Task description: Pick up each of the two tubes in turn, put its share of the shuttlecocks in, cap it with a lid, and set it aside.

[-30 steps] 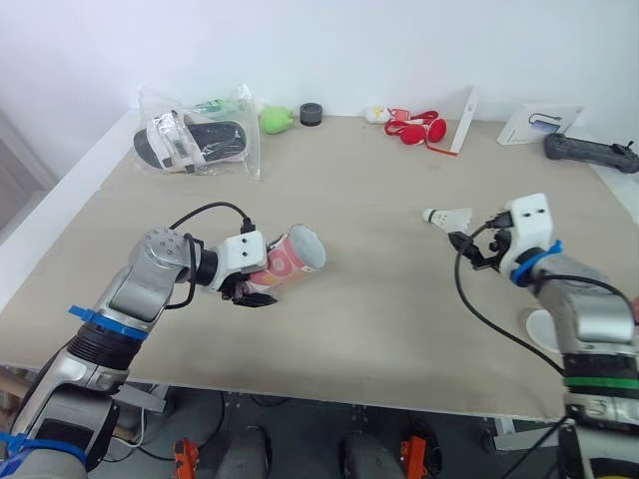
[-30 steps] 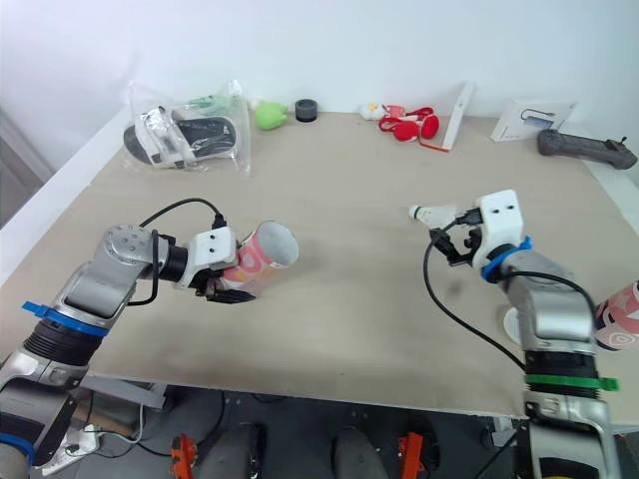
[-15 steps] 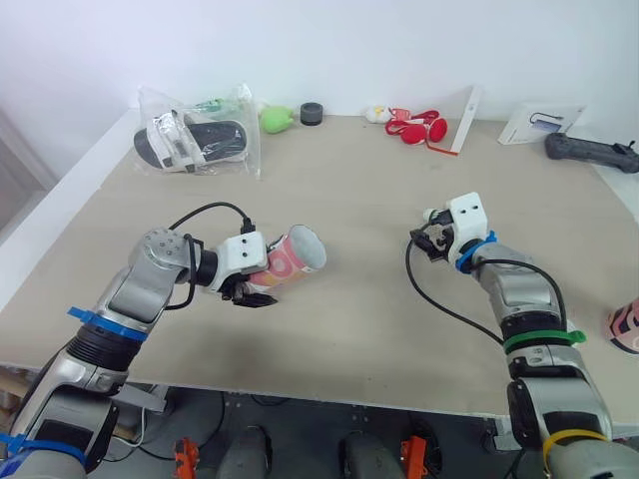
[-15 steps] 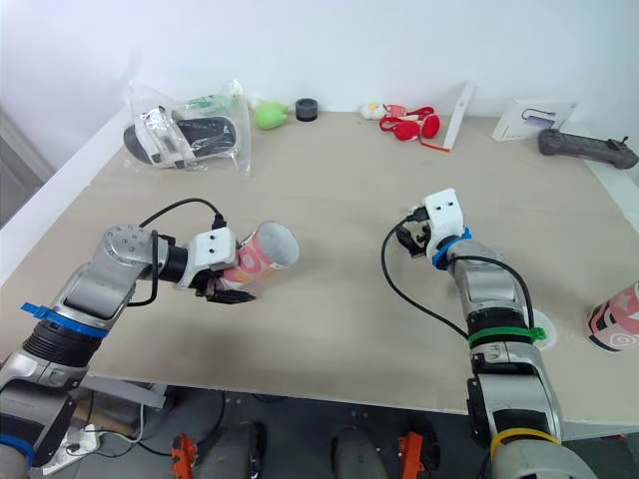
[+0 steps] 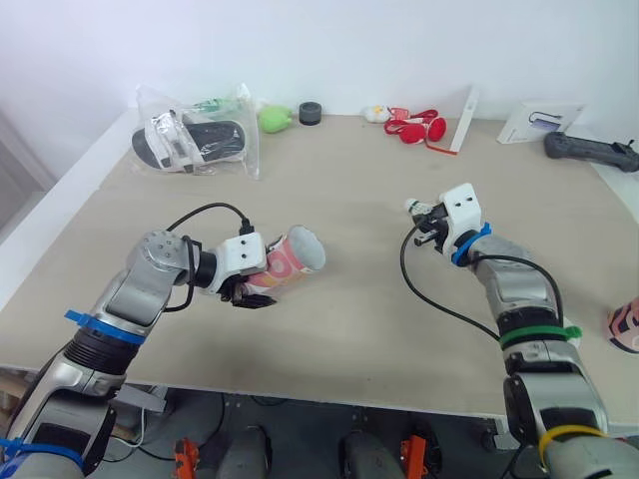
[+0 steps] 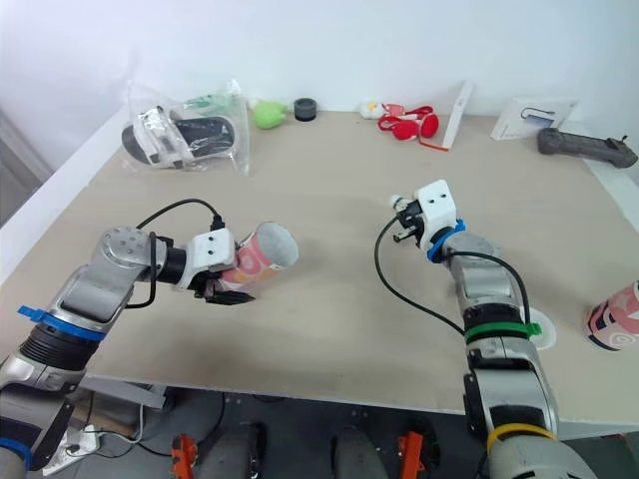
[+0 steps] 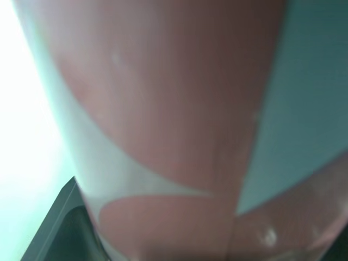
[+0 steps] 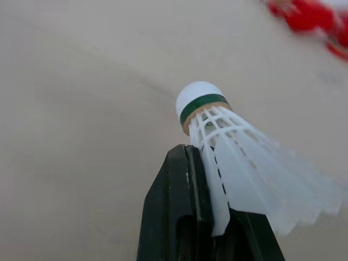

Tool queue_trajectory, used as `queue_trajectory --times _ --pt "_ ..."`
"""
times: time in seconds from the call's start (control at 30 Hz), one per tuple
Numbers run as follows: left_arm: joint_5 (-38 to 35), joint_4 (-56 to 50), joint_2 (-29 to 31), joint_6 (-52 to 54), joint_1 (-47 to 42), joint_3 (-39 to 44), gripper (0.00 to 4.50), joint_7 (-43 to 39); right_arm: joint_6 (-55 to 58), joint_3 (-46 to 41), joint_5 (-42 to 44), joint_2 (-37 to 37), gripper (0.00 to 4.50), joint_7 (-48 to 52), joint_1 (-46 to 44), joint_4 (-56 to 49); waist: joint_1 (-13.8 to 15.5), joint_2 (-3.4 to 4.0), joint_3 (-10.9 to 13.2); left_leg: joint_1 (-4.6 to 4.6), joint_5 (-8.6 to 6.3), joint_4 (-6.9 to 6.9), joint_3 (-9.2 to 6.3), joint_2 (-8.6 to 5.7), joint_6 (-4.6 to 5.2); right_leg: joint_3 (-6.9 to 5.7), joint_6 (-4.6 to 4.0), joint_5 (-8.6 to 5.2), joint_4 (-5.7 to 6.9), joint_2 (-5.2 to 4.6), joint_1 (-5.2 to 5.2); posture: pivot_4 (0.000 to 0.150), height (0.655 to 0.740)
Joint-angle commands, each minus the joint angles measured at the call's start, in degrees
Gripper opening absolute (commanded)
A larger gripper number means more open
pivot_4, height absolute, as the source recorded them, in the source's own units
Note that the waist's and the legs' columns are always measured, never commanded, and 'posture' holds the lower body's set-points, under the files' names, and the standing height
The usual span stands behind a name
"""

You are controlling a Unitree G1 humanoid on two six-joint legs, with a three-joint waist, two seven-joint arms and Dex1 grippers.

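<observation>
1. Found a pink-and-white tube [image 5: 290,257] in the left gripper [image 5: 258,289], over the left-front part of the table [image 5: 339,329], raised off the surface with a shadow beneath.
2. Noted black fingers [image 5: 256,298] pinching the tube's rear end, opposite its mouth; pink wall pressed close up in the left wrist view.
3. Logged the tube's long axis as tilted upward, running from the gripper out to the robot's right and slightly away; open mouth facing that way, toward mid-table.
4. Found a shuttlecock [image 8: 234,163] in the right gripper [image 5: 424,218], above the table right of centre, well apart from the tube's mouth.
5. Noted fingers [image 8: 174,196] closed onto the feather skirt; white cork with a green band jutting past the fingertips.
6. Logged the shuttlecock's axis as slanted across the fingers; cork aimed to the robot's left, feathers trailing off to one side.
7. Spotted a second tube [image 6: 614,321] at the table's right edge, partly cut off by the frame.
8. Along the far edge: bagged sandals [image 5: 195,140], black cap [image 5: 312,113], red item [image 5: 417,128], dark controller [image 5: 589,152].
</observation>
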Motion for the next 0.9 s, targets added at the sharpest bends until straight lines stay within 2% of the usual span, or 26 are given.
queue_trajectory --times 0.03,0.13,0.23,0.37,0.5,0.6,0.73,0.77,0.8,0.9 --pt "-0.67 -0.05 -0.47 0.72 1.38 -3.14 3.16 -1.09 8.65 1.41 12.25 -4.27 0.12 13.33 0.06 -25.38 -0.13 0.18 0.04 -0.02 -0.01 0.00 0.01 -0.01 0.00 0.02 0.04 -0.02 0.00 -0.01 -0.02 0.150 0.7400" --pt "-0.56 0.13 -0.37 0.66 1.39 -3.27 3.16 -1.24 17.15 2.58 18.36 -6.91 0.12 16.73 -0.85 -36.38 -0.08 0.16 0.05 -0.01 -0.01 0.00 -0.06 0.03 0.00 -0.06 0.13 -0.10 0.01 0.03 -0.01 0.150 0.7400" --pt "-0.48 0.32 -0.78 0.59 1.14 -3.42 3.16 -1.02 18.84 7.33 15.94 -9.79 0.12 18.64 -1.67 -41.37 -0.05 0.10 0.03 0.01 -0.01 0.04 -0.08 0.05 -0.01 -0.09 0.14 -0.12 0.00 0.02 0.02 0.150 0.7400" --pt "-0.55 0.20 -1.28 0.88 0.97 -3.42 3.16 -0.70 18.52 13.39 11.19 -11.61 0.12 19.70 -2.84 -42.74 0.03 0.09 0.03 0.01 -0.01 0.05 -0.05 0.04 -0.01 -0.08 0.14 -0.12 -0.02 0.01 0.00 0.150 0.7400" --pt "-0.55 -0.39 -1.44 1.05 1.54 -3.48 3.16 -0.47 16.39 17.96 7.93 -8.58 0.12 19.68 -3.94 -40.69 0.10 0.09 0.03 -0.01 -0.01 0.04 -0.04 0.04 -0.01 -0.08 0.15 -0.13 -0.02 0.01 -0.04 0.150 0.7400" --pt "-0.68 -0.83 -1.55 1.51 1.71 -3.36 3.16 -0.22 16.72 18.62 8.79 -6.17 0.12 20.42 -4.46 -40.52 0.12 0.09 0.03 -0.01 -0.01 0.04 -0.05 0.04 -0.01 -0.09 0.14 -0.13 -0.01 0.01 -0.04 0.150 0.7400" --pt "-0.77 -1.35 -1.43 1.84 2.16 -3.26 3.16 0.04 17.62 16.93 10.22 -5.01 1.35 21.33 -5.78 -40.59 0.14 0.07 0.03 -0.02 -0.01 0.04 -0.05 0.04 -0.01 -0.09 0.15 -0.13 -0.01 0.00 -0.03 0.150 0.7400" --pt "-0.79 -1.44 -1.43 1.92 2.23 -3.24 3.16 0.10 18.03 16.22 11.04 -5.01 2.09 21.76 -6.05 -40.79 0.14 0.07 0.03 -0.02 -0.01 0.04 -0.05 0.04 -0.01 -0.10 0.14 -0.14 -0.01 0.00 -0.03 0.150 0.7400" --pt "-0.78 -1.50 -1.43 1.97 2.27 -3.23 3.16 0.15 18.54 15.29 12.09 -4.98 2.15 22.11 -6.36 -40.97 0.14 0.07 0.03 -0.02 -0.01 0.03 -0.06 0.04 -0.01 -0.10 0.13 -0.14 -0.01 0.00 -0.03 0.150 0.7400" --pt "-0.79 -1.60 -1.51 2.16 2.28 -3.20 3.16 0.29 20.10 12.73 14.58 -5.30 3.19 22.98 -7.16 -41.19 0.14 0.08 0.03 -0.03 -0.01 0.03 -0.06 0.03 -0.01 -0.10 0.12 -0.14 -0.01 -0.01 -0.04 0.150 0.7400"
